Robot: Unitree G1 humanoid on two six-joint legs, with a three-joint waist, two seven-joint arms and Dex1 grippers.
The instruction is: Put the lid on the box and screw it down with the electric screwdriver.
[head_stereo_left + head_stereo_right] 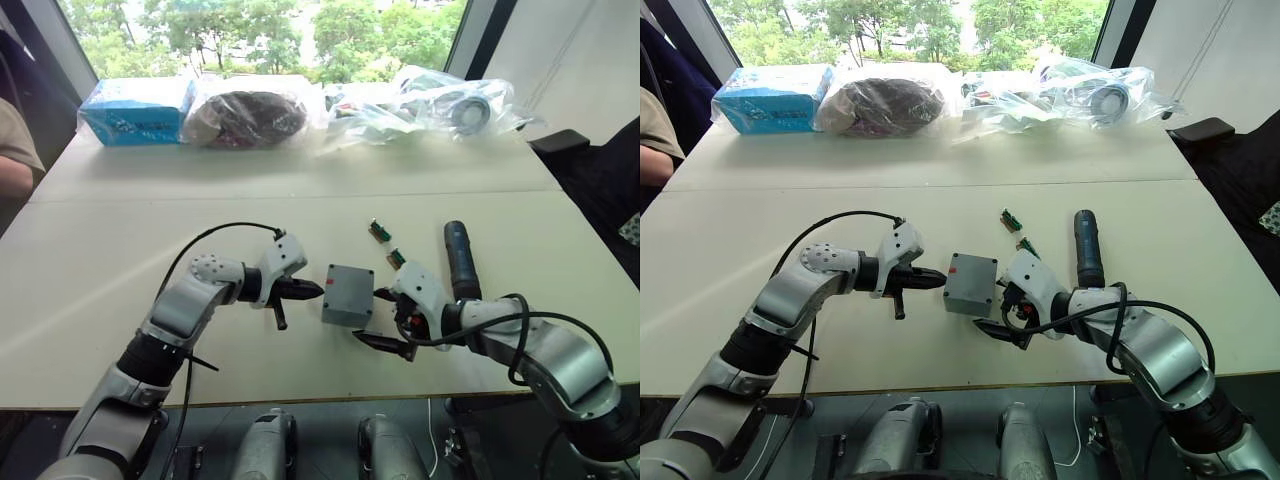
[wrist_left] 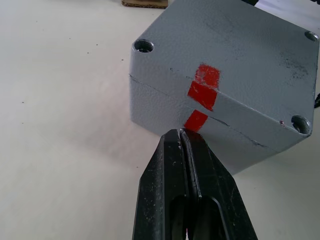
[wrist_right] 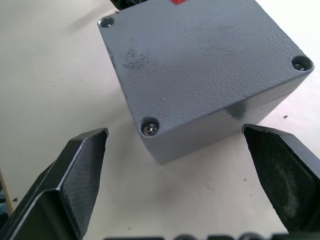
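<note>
The grey box point(image 1: 346, 312) stands at the table's middle with the lid point(image 3: 200, 55) sitting on it; a seam runs between them in the left wrist view. Red marks point(image 2: 202, 87) cross that seam. One lid corner holds a screw point(image 3: 150, 128); two other corner holes look dark. My left gripper point(image 1: 314, 290) is shut, its tips just short of the box's left wall at the red marks. My right gripper point(image 1: 386, 320) is open, one finger on each side of the box's near right corner, not touching. The electric screwdriver point(image 1: 460, 258) lies on the table right of the box.
Two small green connector pieces point(image 1: 378, 230) point(image 1: 396, 258) lie between box and screwdriver. A blue carton point(image 1: 135, 110) and plastic bags point(image 1: 250, 112) point(image 1: 430, 100) line the far edge. A person's arm point(image 1: 14, 165) shows at the far left. The table's front edge runs close under both arms.
</note>
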